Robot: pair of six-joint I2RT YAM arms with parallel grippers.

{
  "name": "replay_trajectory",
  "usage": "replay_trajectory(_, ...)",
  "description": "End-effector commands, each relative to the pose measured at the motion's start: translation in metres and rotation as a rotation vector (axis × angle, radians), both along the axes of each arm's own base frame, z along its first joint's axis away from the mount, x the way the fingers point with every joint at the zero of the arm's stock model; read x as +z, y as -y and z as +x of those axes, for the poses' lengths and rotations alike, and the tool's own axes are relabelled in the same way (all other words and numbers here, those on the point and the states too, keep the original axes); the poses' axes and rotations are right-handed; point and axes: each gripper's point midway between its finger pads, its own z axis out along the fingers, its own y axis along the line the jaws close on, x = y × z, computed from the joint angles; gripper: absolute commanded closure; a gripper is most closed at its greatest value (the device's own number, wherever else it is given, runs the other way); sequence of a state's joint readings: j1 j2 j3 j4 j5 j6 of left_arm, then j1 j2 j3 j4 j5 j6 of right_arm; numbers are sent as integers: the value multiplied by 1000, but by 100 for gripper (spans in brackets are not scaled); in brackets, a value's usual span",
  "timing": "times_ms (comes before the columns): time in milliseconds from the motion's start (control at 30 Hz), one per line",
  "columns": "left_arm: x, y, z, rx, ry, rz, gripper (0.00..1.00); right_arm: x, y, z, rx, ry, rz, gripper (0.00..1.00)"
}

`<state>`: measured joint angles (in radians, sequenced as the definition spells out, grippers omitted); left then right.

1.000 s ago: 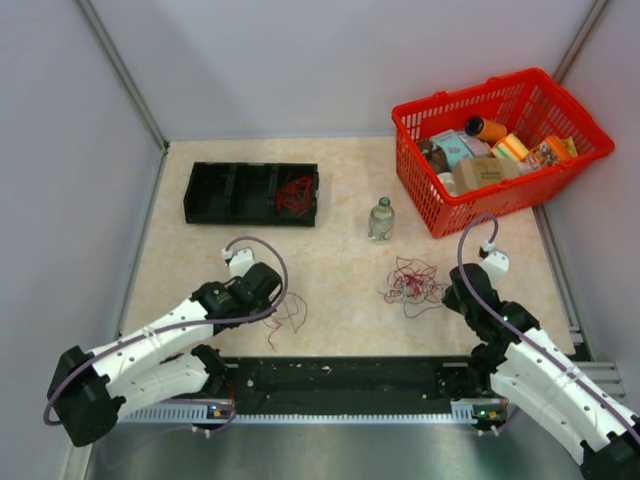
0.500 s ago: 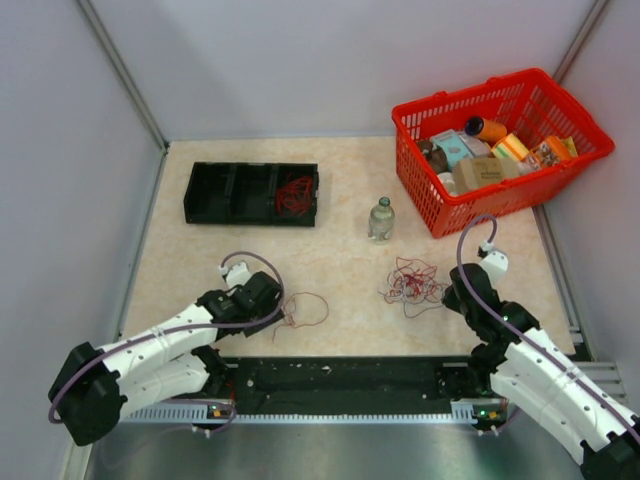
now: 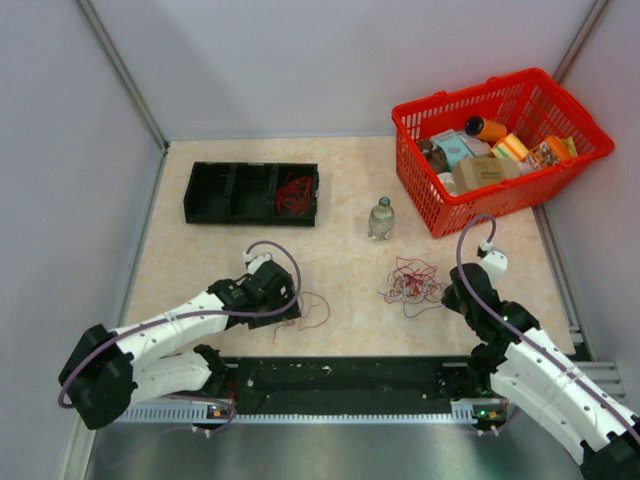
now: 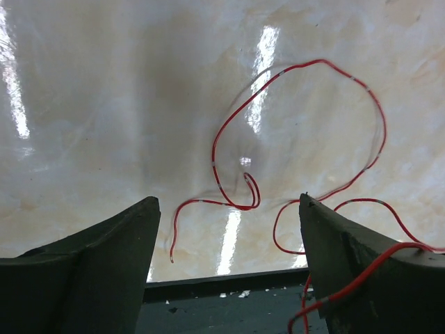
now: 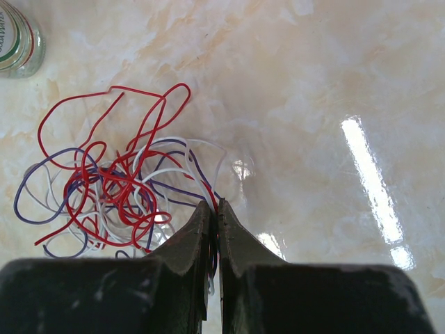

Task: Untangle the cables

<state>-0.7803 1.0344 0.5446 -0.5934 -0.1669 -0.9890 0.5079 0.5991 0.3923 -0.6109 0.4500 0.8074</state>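
On the counter (image 3: 340,270), the left end effector (image 4: 229,200) hangs spread wide over a lone red cable (image 4: 214,156), one strand draped across its finger and likely to snag when lifted, while the right end effector (image 5: 214,205), pressed together, pinches the red, white and blue tangle (image 5: 118,188) nearby.

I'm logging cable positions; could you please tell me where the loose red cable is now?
The loose red cable lies on the table, left of centre in the top view, by the open left claw, apart from the tangled bunch.
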Motion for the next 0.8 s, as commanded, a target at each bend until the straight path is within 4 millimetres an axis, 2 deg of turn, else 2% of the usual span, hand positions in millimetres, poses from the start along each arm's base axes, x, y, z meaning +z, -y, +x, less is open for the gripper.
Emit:
replay_trajectory(0, -3, 14, 4, -78, -21, 0, 20, 6, -4, 7, 10, 34, 14, 100)
replay_trajectory(100, -9, 16, 9, -76, -21, 16, 28, 7, -4, 8, 11, 40, 16, 100)
replay_trajectory(267, -19, 19, 10, -61, -63, 39, 34, 6, -4, 8, 14, 38, 14, 100)
replay_trajectory(400, -27, 12, 7, -11, -97, 95, 44, 6, -5, 8, 15, 39, 16, 100)
replay_trajectory(500, -29, 9, 5, 5, -95, 132, 64, 7, -5, 8, 16, 42, 16, 100)
replay_trajectory(567, -29, 8, 6, 5, -93, 158, 70, 7, -5, 8, 18, 40, 16, 100)
replay_trajectory(600, -28, 8, 7, -1, -90, 165, 76, 7, -5, 8, 17, 43, 17, 100)
replay_trajectory(667, -22, 9, 12, 1, -69, 176, 98, 7, -5, 8, 19, 41, 17, 100)
replay_trajectory(767, 9, 7, 33, -16, 49, 195, 100, 7, -6, 8, 23, 43, 21, 100)
